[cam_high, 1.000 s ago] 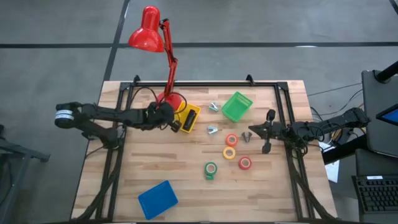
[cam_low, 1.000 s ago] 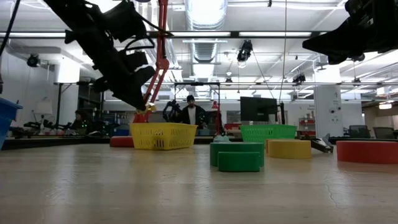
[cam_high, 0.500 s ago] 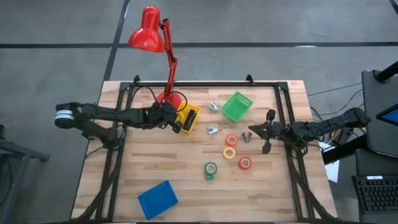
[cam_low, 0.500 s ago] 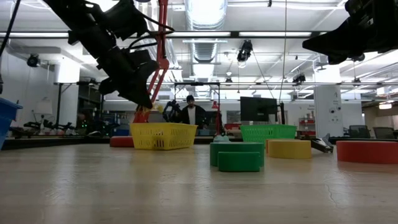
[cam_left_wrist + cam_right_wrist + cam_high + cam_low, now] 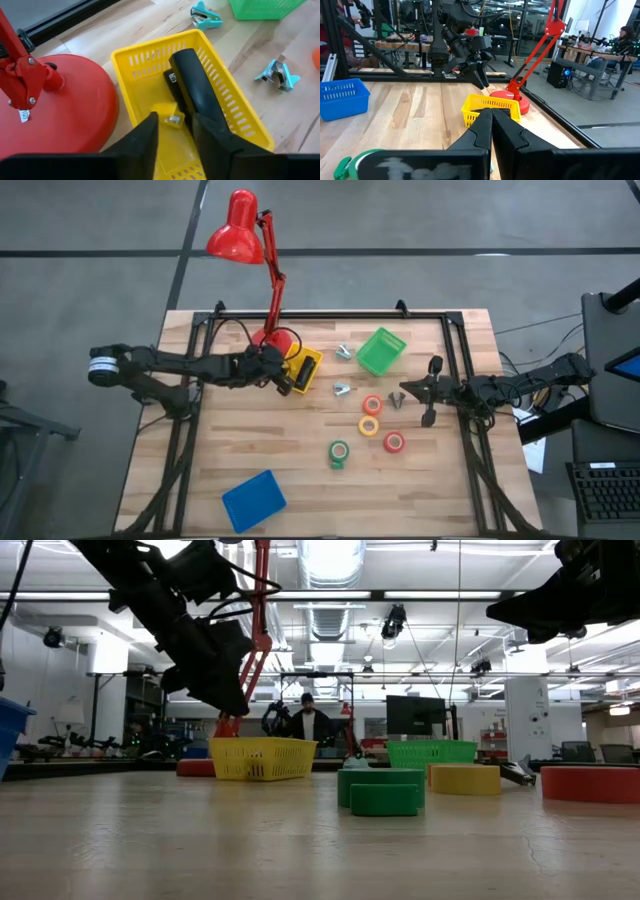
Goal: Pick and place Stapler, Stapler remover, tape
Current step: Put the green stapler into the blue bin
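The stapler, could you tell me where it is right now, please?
In the left wrist view the stapler lies inside the yellow basket, beside the lamp's red base. In the high view that basket sits left of the green basket, under the left tool.

Black stapler (image 5: 192,90) in yellow basket (image 5: 240,117); red lamp base (image 5: 60,115).

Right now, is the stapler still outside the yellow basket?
No, the stapler lies inside the yellow basket, with the left gripper open above it.
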Motion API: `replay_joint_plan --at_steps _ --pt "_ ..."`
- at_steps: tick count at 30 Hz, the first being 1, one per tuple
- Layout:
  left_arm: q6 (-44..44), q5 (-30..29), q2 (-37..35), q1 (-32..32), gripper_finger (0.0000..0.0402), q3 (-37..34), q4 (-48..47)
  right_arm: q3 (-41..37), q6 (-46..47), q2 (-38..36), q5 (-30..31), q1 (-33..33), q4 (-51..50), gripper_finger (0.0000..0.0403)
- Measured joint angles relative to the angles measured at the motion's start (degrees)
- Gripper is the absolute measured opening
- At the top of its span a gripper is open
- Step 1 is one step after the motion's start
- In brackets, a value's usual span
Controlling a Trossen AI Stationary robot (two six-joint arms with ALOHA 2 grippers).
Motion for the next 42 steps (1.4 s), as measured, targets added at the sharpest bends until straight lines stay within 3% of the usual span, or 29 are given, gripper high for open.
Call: replay_joint_plan --at_steps 4,9,11,20,26,36,42 --pt "-0.3 1.71 0.0 -0.88 0.0172 0.09 2.27 0.0 0.02 -0.02 0.02 0.01 0.02 0.0008" --pt "1.68 13.86 -0.02 -5.0 0.0187 0.2 10.64 0.0 -0.01 -0.01 0.0 0.01 0.0 0.0008" --pt "1.29 16.12 0.04 -7.77 0.0187 0.2 12.9 0.0 0.06 0.0 0.0 0.01 0.02 0.0008" --pt "1.78 15.28 0.49 -19.03 0.0185 0.2 16.84 0.0 0.0 0.0 0.0 0.02 0.0 0.0008" --pt "5.66 10.74 6.24 -26.95 0.0186 0.68 25.71 0.0 0.06 -0.02 0.0 0.02 0.0 0.0008" --pt "9.45 10.32 20.0 -30.62 0.0184 8.62 26.56 0.0 0.09 -0.02 0.01 0.01 0.01 0.0008" --pt "3.22 9.4 27.38 -29.66 0.0183 17.53 20.32 0.0 0.09 -0.02 0.0 0.02 0.02 0.0008"
